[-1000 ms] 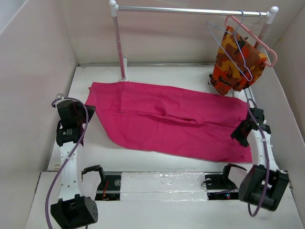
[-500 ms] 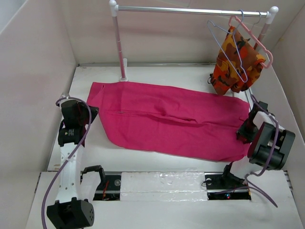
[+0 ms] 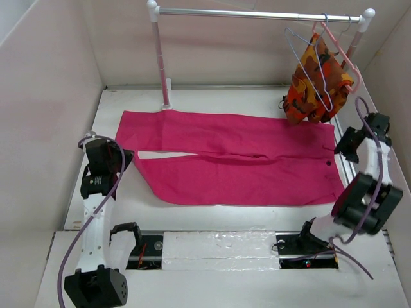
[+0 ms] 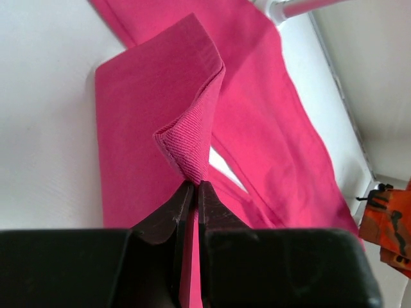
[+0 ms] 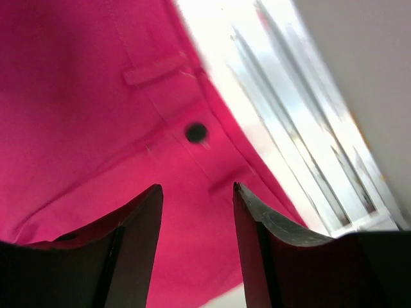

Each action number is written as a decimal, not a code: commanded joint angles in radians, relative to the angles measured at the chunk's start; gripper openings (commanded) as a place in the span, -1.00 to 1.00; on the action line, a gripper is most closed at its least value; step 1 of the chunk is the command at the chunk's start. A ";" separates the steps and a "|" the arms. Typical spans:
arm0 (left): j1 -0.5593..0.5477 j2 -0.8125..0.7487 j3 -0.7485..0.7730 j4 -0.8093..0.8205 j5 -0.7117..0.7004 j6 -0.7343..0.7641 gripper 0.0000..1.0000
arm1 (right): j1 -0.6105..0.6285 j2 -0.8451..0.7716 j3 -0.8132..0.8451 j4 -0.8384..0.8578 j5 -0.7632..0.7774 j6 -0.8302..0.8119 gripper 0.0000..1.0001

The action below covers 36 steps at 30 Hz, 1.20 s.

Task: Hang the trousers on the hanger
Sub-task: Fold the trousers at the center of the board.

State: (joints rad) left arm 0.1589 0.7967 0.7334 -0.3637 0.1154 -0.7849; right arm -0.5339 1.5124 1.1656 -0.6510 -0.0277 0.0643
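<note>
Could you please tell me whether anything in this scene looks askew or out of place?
Yes: the cuff of the plain magenta-pink cloth trousers is folded up, pinched in the shut left end effector, while the rest lies flat. On the silver rail, the thin pale blue wire hanger hangs tilted against the orange patterned garment.

- A robotics lab test cell: plain white panel walls (image 3: 51, 96) box in a white table (image 3: 212, 99) at the left, top and right of the frame.
- The left arm (image 3: 96, 205) and right arm (image 3: 369, 167) rise from a taped mounting rail (image 3: 218, 247) along the bottom edge, trailing purple cable (image 3: 67, 256).
- A small clothes rail (image 3: 257, 13) stands on the table across the top, with trousers (image 3: 244, 167) spread flat below it.
</note>
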 commanded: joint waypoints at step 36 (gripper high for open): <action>-0.001 -0.044 -0.040 0.008 -0.042 0.039 -1.00 | -0.396 -0.288 -0.520 0.099 -0.204 -0.004 -0.09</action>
State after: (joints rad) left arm 0.1589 0.7708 0.7105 -0.3664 0.0872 -0.7650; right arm -0.9241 1.2118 0.6682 -0.6125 -0.2031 0.0509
